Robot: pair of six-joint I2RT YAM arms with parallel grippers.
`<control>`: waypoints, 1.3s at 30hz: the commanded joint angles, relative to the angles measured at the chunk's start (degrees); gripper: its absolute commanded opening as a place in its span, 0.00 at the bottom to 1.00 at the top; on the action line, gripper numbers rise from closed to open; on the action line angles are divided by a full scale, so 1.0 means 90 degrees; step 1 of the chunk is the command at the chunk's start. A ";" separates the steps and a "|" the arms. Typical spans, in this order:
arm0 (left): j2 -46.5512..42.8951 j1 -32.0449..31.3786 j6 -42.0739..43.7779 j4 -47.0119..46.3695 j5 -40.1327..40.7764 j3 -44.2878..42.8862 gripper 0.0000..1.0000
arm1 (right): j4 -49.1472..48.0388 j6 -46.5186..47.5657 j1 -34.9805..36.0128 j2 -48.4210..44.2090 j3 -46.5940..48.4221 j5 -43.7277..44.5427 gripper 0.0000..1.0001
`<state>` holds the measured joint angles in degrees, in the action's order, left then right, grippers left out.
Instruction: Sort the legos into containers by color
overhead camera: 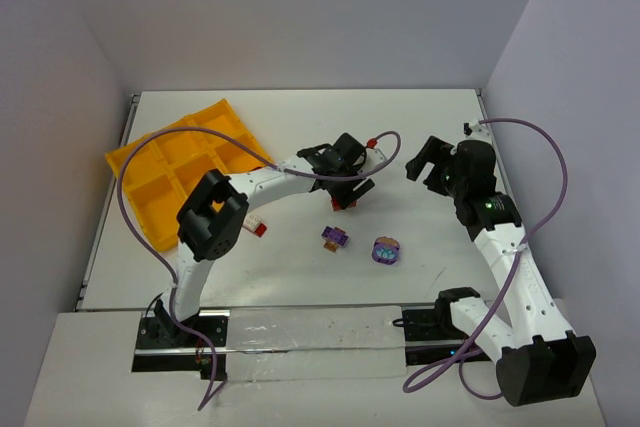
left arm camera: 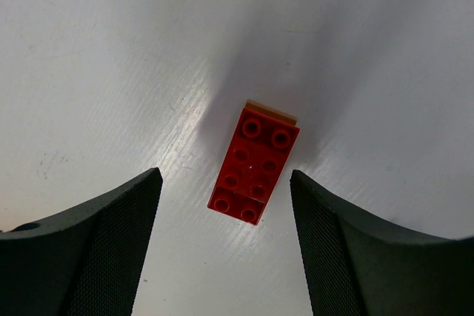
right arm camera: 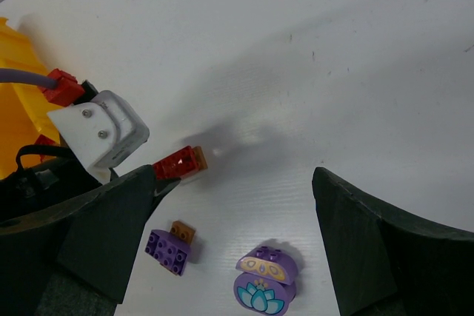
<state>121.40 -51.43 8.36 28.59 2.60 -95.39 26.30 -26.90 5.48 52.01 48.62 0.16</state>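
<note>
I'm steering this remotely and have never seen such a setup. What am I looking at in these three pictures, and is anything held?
These are two white robot arms bolted to a table, each ending in a two-finger gripper. The wide picture looks down from above and behind them. The other two come from a camera on each wrist, so the dark shapes in the lower corners are that arm's own fingers.

On the table lie a yellow tray and four small toy pieces: a red brick, a white-and-red brick, a purple block and a round purple piece.

The left gripper hangs open over the red brick without touching it. The right gripper is open and empty. Nothing is held.
</note>
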 commanded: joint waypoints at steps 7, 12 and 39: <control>0.0305 -0.0067 0.0068 0.0095 -0.0240 -0.0463 0.75 | -0.0061 0.0118 -0.0035 0.0083 0.0274 -0.0187 0.93; 0.0359 -0.0076 0.0068 0.0075 -0.0162 -0.0400 0.73 | -0.0081 0.0118 -0.0032 0.0120 0.0301 -0.0214 0.93; 0.0297 -0.0077 -0.0232 0.0176 -0.0184 -0.0442 0.13 | -0.0200 0.0099 -0.0033 0.0085 0.0232 -0.0295 0.93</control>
<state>125.71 -51.72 7.12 29.78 1.65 -97.01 26.24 -26.13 5.45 53.08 48.75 -2.31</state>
